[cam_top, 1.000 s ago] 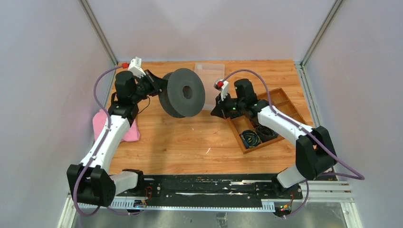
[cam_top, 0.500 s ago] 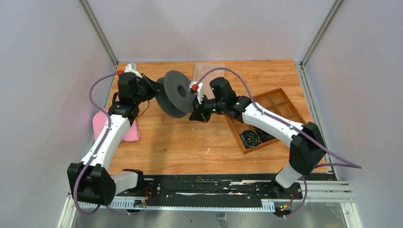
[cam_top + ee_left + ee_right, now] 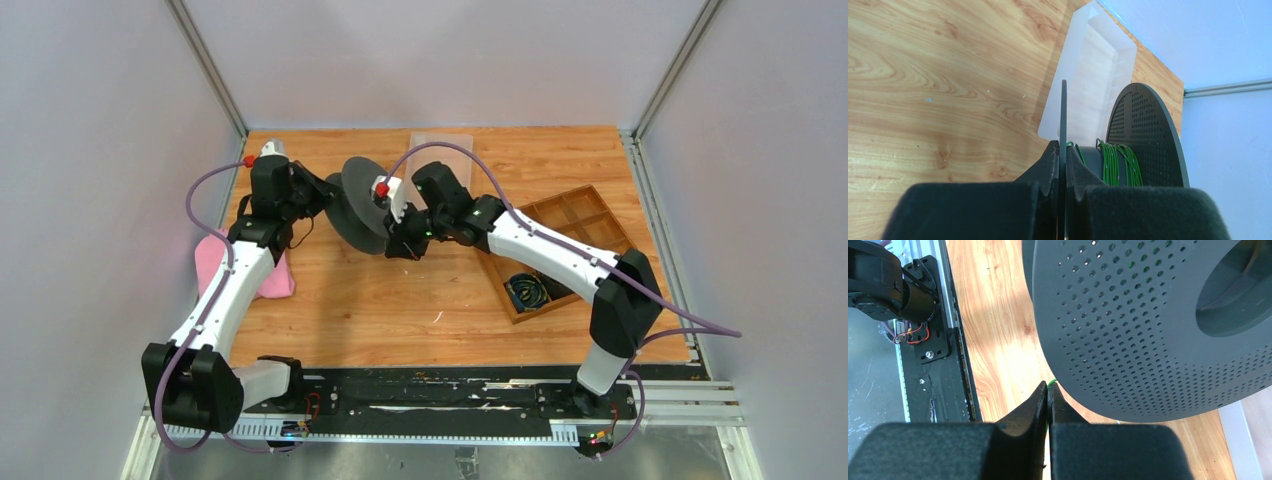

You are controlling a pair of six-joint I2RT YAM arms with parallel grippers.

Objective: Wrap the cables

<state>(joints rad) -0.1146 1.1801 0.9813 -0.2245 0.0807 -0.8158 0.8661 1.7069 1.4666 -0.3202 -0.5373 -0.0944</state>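
A black perforated spool (image 3: 352, 205) hangs above the table at the back left. My left gripper (image 3: 1063, 150) is shut on the thin edge of one flange, seen edge-on between its pads. The cables (image 3: 1115, 160) are green strands wound round the hub beside the far flange (image 3: 1148, 135). My right gripper (image 3: 1048, 387) sits just below the spool's rim (image 3: 1128, 330), shut on a thin green cable strand (image 3: 1052, 383) that pokes out at its tips. From above, the right gripper (image 3: 398, 246) is at the spool's right lower side and the left gripper (image 3: 325, 192) at its left.
A clear plastic tray (image 3: 440, 140) lies behind the spool. A wooden compartment box (image 3: 585, 212) with dark coiled bundles (image 3: 526, 291) stands at the right. A pink cloth (image 3: 208, 262) lies under the left arm. The black base rail (image 3: 440, 390) runs along the near edge.
My right arm swung left from over the wooden box to the spool's lower rim. The spool turned in the left gripper, its face now more edge-on to the top camera.
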